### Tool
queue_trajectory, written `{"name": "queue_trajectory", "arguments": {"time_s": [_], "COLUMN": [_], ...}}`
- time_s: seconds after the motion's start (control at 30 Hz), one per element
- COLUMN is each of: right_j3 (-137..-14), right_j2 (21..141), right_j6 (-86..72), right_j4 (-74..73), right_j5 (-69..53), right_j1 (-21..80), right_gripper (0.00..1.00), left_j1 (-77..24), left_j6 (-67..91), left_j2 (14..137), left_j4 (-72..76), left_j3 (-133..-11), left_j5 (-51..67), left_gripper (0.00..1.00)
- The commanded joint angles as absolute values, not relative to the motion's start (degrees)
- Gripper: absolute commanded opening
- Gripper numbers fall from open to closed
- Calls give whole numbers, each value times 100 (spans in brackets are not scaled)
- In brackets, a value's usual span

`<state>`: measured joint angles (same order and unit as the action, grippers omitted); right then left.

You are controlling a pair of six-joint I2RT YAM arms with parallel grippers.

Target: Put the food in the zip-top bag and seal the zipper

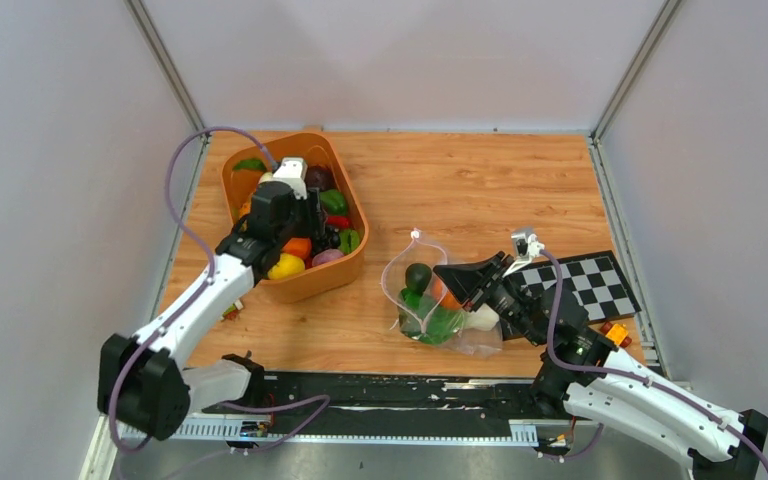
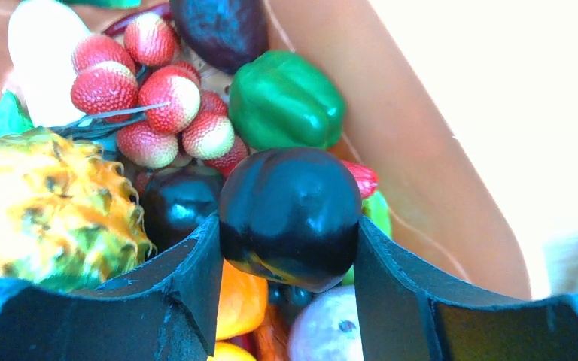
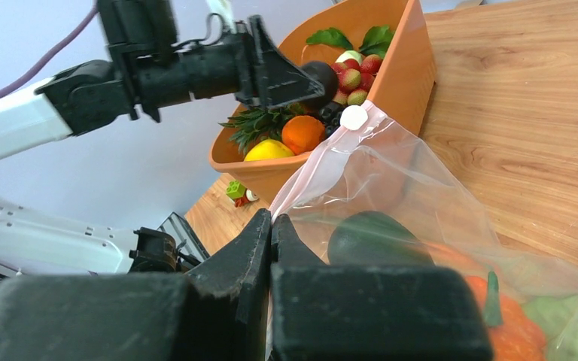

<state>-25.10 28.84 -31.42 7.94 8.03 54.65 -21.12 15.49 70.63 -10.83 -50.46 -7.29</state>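
Note:
The orange tub (image 1: 345, 275) holds the food: a green pepper (image 2: 286, 101), red bumpy berries (image 2: 143, 98), a spiky yellow fruit (image 2: 45, 203) and others. My left gripper (image 1: 315, 222) is inside the tub, shut on a dark round fruit (image 2: 290, 214), which also shows in the right wrist view (image 3: 320, 75). The clear zip-top bag (image 1: 460, 335) lies mid-table with a dark green avocado (image 3: 376, 237), an orange piece (image 3: 508, 327) and green pieces inside. My right gripper (image 3: 271, 226) is shut on the pinkish zipper (image 3: 312, 165) at the bag's open mouth, holding it up.
A black-and-white checkered board (image 1: 585, 280) lies right of the bag, with a small orange object (image 1: 615, 332) by its near corner. A small toy (image 1: 232, 312) lies on the table left of the tub. Grey walls enclose the wooden table (image 1: 460, 190).

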Motion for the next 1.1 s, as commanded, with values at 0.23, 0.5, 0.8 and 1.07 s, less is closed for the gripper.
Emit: {"name": "queue_trajectory", "arguments": {"time_s": [0.23, 0.5, 0.8, 1.07], "right_j3": [-2589, -2613, -2630, -2595], "right_j2": [2812, 2769, 2803, 2876], "right_j6": [-3201, -3182, -3272, -3331], "right_j4": [991, 853, 896, 1006], "right_j5": [804, 914, 789, 649], "right_j1": [5458, 5458, 5458, 5458], "right_gripper": [0, 0, 0, 0], "left_j1": [-2092, -3343, -4363, -4741], "left_j6": [2169, 2509, 2436, 2260], "left_j2": [5039, 4523, 4700, 5404], "left_j4": [-692, 341, 817, 349], "left_j3": [-4421, -4066, -4010, -4458], "left_j5": [1338, 3114, 2807, 2405], "left_gripper": [34, 38, 38, 39]}}
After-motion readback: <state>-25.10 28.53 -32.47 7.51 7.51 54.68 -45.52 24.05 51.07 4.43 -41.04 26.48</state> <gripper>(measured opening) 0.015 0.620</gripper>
